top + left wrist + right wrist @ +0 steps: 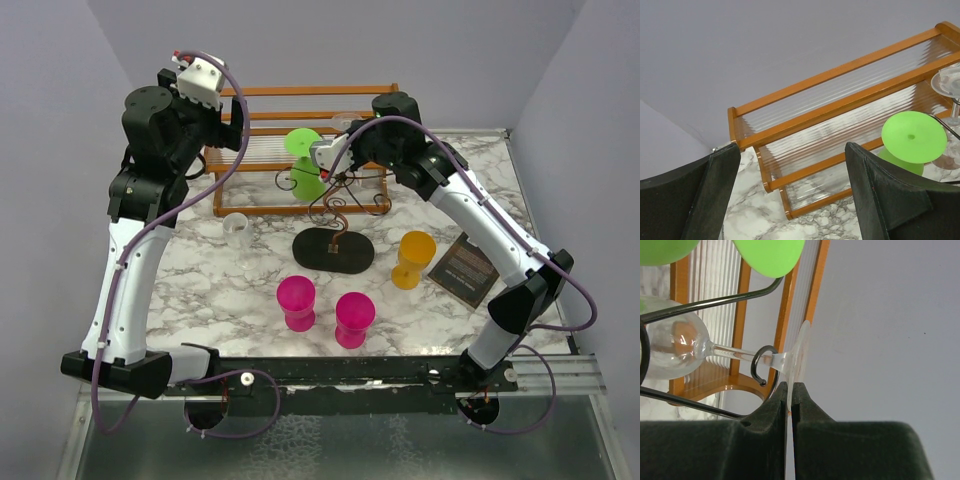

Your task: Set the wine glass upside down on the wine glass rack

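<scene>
The clear wine glass (670, 345) lies sideways in the right wrist view. Its stem runs through a curled hook of the wine glass rack (760, 365). My right gripper (791, 390) is shut on the rim of the glass's flat foot. From above, that gripper (335, 150) sits at the top of the dark wire rack (333, 250), which stands mid-table on a black oval base. A green glass (303, 160) hangs on the rack's left side. My left gripper (790, 200) is open with nothing between its fingers, raised high at the back left (228, 132).
An orange-brown wooden shelf (300, 110) with ribbed clear panels stands behind the rack. In front stand two pink cups (296, 302) (354, 318), with an orange cup (413, 258) to their right. A small clear glass (237, 230) and a dark card (463, 268) are also on the marble table.
</scene>
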You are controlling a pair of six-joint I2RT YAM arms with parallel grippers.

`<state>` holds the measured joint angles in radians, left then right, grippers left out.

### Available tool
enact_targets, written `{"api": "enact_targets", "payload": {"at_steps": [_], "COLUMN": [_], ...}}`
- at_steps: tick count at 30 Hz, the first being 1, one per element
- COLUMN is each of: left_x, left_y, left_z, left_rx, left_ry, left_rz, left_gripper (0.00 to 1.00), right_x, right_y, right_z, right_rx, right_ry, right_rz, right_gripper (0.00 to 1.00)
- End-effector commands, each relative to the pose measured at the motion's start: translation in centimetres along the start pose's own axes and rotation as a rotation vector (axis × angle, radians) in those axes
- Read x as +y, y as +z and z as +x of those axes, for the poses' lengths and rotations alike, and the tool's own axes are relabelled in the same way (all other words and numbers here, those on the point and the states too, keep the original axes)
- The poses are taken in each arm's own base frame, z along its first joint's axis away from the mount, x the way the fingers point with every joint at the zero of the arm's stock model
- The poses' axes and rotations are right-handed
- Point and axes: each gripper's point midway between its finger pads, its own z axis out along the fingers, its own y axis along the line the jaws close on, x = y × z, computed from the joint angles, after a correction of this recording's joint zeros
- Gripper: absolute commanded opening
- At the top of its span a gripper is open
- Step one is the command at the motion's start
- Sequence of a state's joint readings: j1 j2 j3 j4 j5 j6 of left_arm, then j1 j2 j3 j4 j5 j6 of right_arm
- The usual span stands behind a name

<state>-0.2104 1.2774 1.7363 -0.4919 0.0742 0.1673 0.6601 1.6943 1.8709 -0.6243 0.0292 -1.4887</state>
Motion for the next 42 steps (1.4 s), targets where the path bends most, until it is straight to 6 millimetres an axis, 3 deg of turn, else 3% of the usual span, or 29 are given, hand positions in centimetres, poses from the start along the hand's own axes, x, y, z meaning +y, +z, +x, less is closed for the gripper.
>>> {"api": "enact_targets", "payload": {"at_steps": [1,17,28,33,42], "left_x": [0.0,0.1,-0.1,0.2,0.5], "left_y": [-0.2,0.4,0.6,0.2,-0.8], "left_z": [-0.8,2.1,7.2,10.4,17.3], "left_rx": [-0.035,0.042,0.17,0.263,0.463], "left_ry": [0.006,0.046,0.102,0.106,-0.04], "left_rz": [0.008,-0.002,0.004,-0.01,0.074], "left_gripper": [0.88,0.88,0.88,0.89,0.89], "right_x": [-1.0,0.5,1.1,0.6,-0.5], "right_y": [-1.2,-1.8,-2.3,-3.2,-5.3], "right_z": [-1.0,-1.2,-2.1,-3.0,-4.2], "right_rx": [-0.049,-0.057,-0.105,-0.159,-0.224], "right_ry": [0.025,0.073,0.098,0.133,0.188], "right_rz": [0.025,-0.02,-0.058,-0.059,-0.039], "right_gripper": [0.04,0.16,0.25,0.31,0.4]}}
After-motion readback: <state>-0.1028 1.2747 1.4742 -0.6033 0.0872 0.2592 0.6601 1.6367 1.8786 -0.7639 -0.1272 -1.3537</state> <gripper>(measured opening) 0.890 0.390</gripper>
